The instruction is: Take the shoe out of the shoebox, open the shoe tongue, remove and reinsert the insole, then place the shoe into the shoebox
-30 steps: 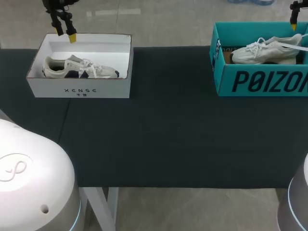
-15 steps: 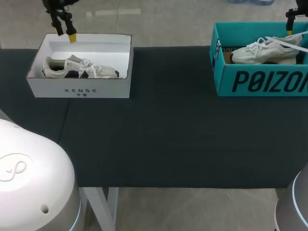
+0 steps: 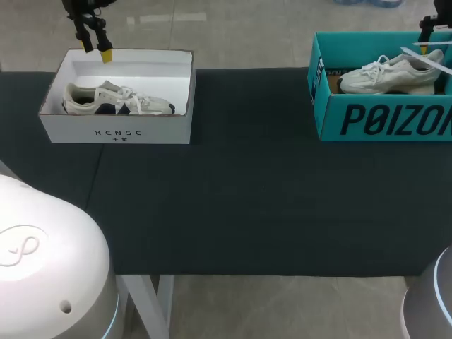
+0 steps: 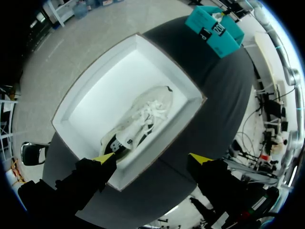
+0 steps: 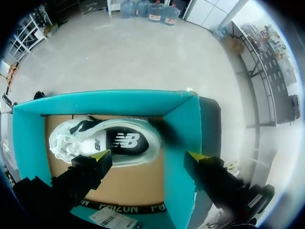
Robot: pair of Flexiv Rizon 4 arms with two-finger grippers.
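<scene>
- Two shoeboxes sit on the counter point(image 3: 247, 183), one under each arm. The white shoebox point(image 3: 116, 131) is at the far left corner with a cream-and-dark shoe point(image 3: 116, 99) lying inside. The teal shoebox point(image 3: 381, 120) is at the far right corner and holds a white sneaker point(image 3: 392, 74).
- The left claw point(image 3: 95, 46) hangs above the white shoebox's far wall, fingers spread wide and gripping nothing.
- The right claw point(image 3: 426, 39) hovers over the teal shoebox, also wide open and empty. Neither shoe has left its box yet.
- First risk: in both wrist views one finger sits over the shoe while the other looks to be past the box wall. A straight drop from there would probably land a fingertip on the cardboard rim, denting it or shoving the box.
- Second risk: both boxes stand close to the counter's far edge, so a push that way could tip one off.
- Third risk: white strips stick out from the right claw over the white sneaker. They could snag a lace and drag the sneaker crooked.
- Fourth risk: the uppers look soft, so a pinch there may fold them and let the shoe swing or slip. The light box could also lift along with the shoe.
</scene>
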